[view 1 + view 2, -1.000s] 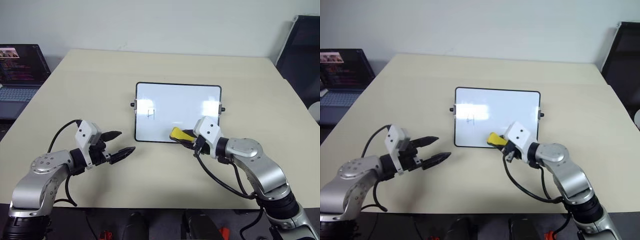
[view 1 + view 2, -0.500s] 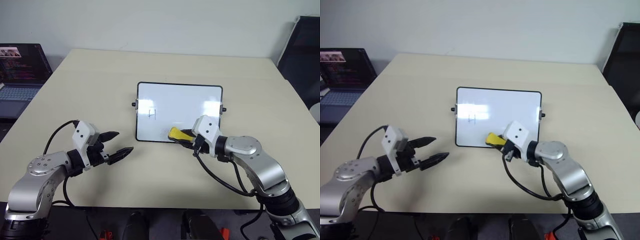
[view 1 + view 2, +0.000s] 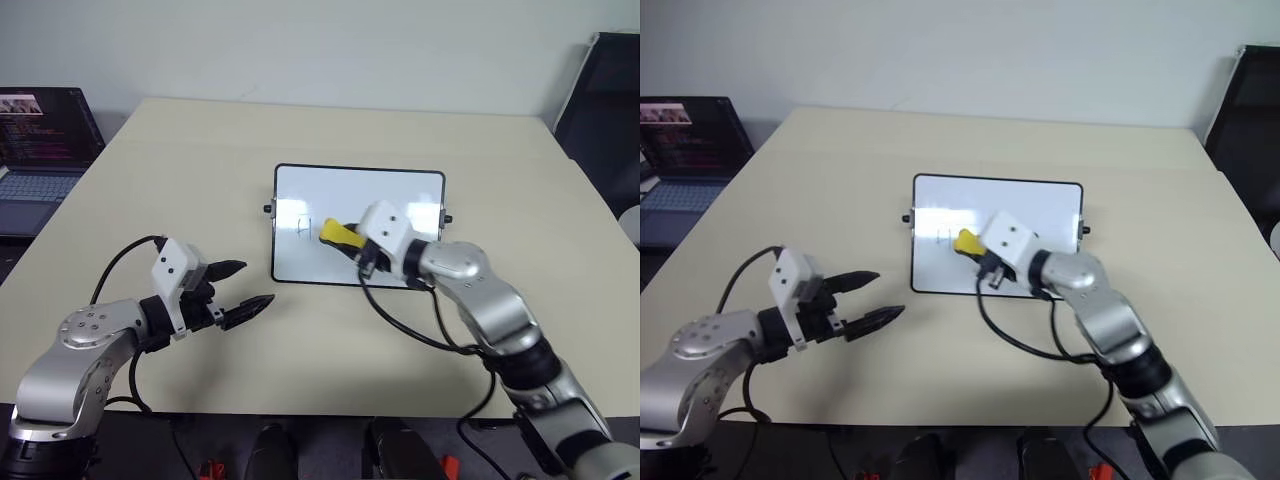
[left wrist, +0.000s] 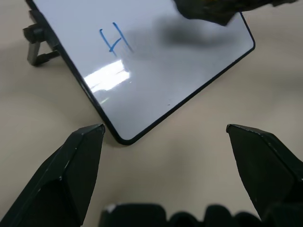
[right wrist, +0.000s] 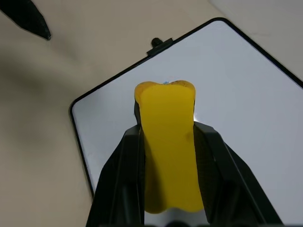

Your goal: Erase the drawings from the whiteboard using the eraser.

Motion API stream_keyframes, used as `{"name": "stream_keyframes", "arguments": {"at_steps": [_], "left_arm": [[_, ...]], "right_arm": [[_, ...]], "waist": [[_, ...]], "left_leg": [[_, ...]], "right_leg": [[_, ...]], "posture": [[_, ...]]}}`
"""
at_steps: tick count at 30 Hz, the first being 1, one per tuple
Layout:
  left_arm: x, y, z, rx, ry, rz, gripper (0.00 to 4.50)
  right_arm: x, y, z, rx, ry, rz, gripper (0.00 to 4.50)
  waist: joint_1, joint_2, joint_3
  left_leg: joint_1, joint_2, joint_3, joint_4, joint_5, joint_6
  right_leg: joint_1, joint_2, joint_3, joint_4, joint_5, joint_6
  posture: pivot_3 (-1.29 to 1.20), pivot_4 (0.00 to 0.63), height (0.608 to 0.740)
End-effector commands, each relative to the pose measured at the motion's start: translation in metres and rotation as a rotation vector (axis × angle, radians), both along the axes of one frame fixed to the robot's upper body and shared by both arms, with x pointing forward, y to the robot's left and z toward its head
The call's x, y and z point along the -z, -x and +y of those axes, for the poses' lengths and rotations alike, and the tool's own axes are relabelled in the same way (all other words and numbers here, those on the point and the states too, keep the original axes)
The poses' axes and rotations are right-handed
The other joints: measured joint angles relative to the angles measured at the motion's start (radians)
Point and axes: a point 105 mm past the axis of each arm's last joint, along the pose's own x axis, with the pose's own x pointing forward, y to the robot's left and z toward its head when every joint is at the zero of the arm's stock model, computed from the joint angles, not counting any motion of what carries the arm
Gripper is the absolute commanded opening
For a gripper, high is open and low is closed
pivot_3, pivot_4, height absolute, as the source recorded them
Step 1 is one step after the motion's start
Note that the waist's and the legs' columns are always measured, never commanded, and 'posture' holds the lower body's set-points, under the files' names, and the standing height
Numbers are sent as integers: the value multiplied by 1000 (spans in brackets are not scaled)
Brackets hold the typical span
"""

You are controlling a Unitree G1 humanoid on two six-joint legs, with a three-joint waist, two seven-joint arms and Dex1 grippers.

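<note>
The whiteboard (image 3: 400, 195) is propped up at a tilt in the middle of the tan table. One blue mark shaped like an H (image 4: 112, 39) is still on its left part, faint in the head view (image 3: 304, 227). My right gripper (image 3: 345, 240) is shut on the yellow eraser (image 3: 336, 234), which sits over the board just right of that mark. In the right wrist view the eraser (image 5: 166, 142) stands between both black fingers and hides the board under it. My left gripper (image 3: 255, 283) hovers open over the table off the board's near left corner, with nothing in it.
An open laptop (image 3: 40, 140) stands beyond the table's left edge. A black screen (image 3: 605, 100) is at the far right. The board's small black knobs (image 3: 267, 209) stick out at its sides.
My right gripper has carried the eraser from the board's near edge up and to the left, close to the blue mark. The left gripper has stayed about where it was.
</note>
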Motion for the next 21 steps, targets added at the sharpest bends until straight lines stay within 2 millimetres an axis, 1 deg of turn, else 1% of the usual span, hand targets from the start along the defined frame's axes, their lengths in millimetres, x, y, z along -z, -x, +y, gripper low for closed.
{"name": "stream_keyframes", "arguments": {"at_steps": [1, 3, 4, 7, 8, 11, 13, 15, 16, 17, 19, 21], "left_arm": [[-9, -3, -3, 26, -24, -26, 4500], [-9, -4, -3, 30, -26, -24, 4500], [-8, -5, -3, 31, -28, -22, 4500], [-3, -7, 4, 15, -37, -19, 4500], [-2, -7, 7, 7, -36, -20, 4500], [3, -6, 12, -10, -38, -23, 4500], [7, -5, 15, -19, -40, -23, 4500], [9, -4, 17, -21, -41, -25, 4500], [9, -4, 18, -21, -42, -25, 4500], [10, -4, 19, -23, -42, -25, 4500], [12, -4, 22, -26, -45, -24, 4500], [13, -4, 24, -27, -46, -23, 4500]], "right_arm": [[-13, -13, 18, 2, 36, -117, 1090], [-14, -22, 27, 16, 48, -128, 1090], [-14, -25, 29, 24, 56, -135, 1090], [-12, -37, 35, 41, 93, -163, 1090], [-9, -38, 35, 35, 118, -163, 1090], [13, -35, 32, -6, 214, -114, 1090], [30, -26, 26, -62, 289, -69, 1090], [36, -21, 23, -92, 324, -48, 1090], [37, -21, 23, -100, 338, -57, 1090], [33, -24, 23, -89, 344, -88, 1090], [20, -35, 24, -38, 328, -169, 1090], [-1, -48, 25, 38, 273, -258, 1090]], "waist": [[0, 0, 0], [0, 0, 0], [0, 0, 0], [0, 0, 0], [0, 1, 0], [1, 1, 0], [1, 1, 0], [2, 1, 0], [2, 1, 0], [2, 1, 0], [1, 1, 1], [1, 1, 1]], "left_leg": [[0, 0, 0, 0, 0, 0], [0, 0, 0, -1, 0, 0], [0, 0, 0, -1, 0, 0], [0, 0, 0, -2, 0, 0], [0, 0, 0, -2, 0, 0], [0, 0, 0, -2, 0, 0], [0, 1, 0, -3, 0, 0], [0, 1, 0, -3, 0, 0], [0, 1, 0, -2, 0, 0], [0, 1, 0, -2, 0, 0], [0, 1, 0, 0, 0, 0], [1, 1, 0, 1, 1, 0]], "right_leg": [[0, 0, 0, 0, 0, 1], [0, 0, 0, 0, 1, 2], [0, 0, 0, 0, 3, 0], [0, 0, -1, 0, 4, -1], [0, 0, -1, 0, 4, -1], [-1, 0, -2, 0, 4, -1], [-1, 0, -2, 0, 4, -1], [0, 0, -2, 0, 4, -1], [0, 0, -2, 0, 3, -2], [0, 0, -2, 1, 2, -2], [0, 0, -2, 1, 1, -3], [0, 0, -1, 1, 2, -2]], "posture": [[0, 150, 740], [0, 150, 740], [0, 150, 740], [0, 150, 740], [0, 150, 740], [0, 150, 740], [0, 150, 740], [0, 150, 740], [0, 150, 740], [0, 150, 740], [0, 150, 740], [0, 150, 740]]}}
